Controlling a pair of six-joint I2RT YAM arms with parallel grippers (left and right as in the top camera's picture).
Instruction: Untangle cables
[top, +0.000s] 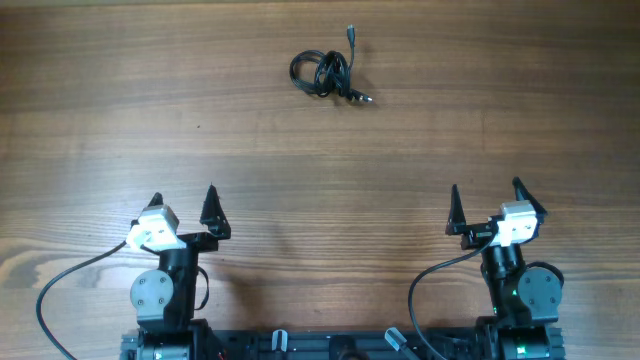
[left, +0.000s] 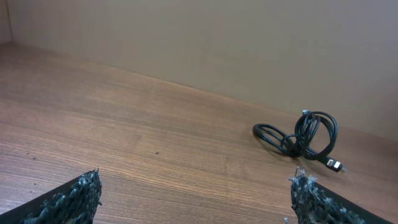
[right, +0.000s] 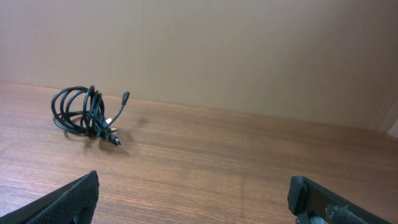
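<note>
Far side of the bench (top: 100, 110), about midway between the two arms' lines: the cables (top: 328, 76), one small knotted bundle of thin black cord lying on the wood.

Handling, my read:
- Very light but somewhat stiff, with loops that hold their shape. It will likely drag as one lump if only one claw pulls.
- Jacket looks smooth, so a pinch on a single strand may slip.
- Not fragile, but I wouldn't yank on the plugs.
- Two tails leave the bundle: the far plug end (top: 351, 32) on the side away from the arms, and the near plug end (top: 364, 98) at its near-right.
- Best holds, I'd guess: one claw pins the coiled loops on the bundle's left. The other takes a tail just behind its plug and draws it outward.

Claws relative to the bundle:
- Left claw (top: 183, 193): fingers spread wide, holding nothing, well short of the bundle and off to its left.
- Right claw (top: 485, 185): fingers likewise apart, empty, well short of the bundle and off to its right.
- Left wrist view has the bundle ahead, right of centre. Right wrist view has it ahead, left of centre.
- No contact from either claw, so untangling is not begun.
</note>
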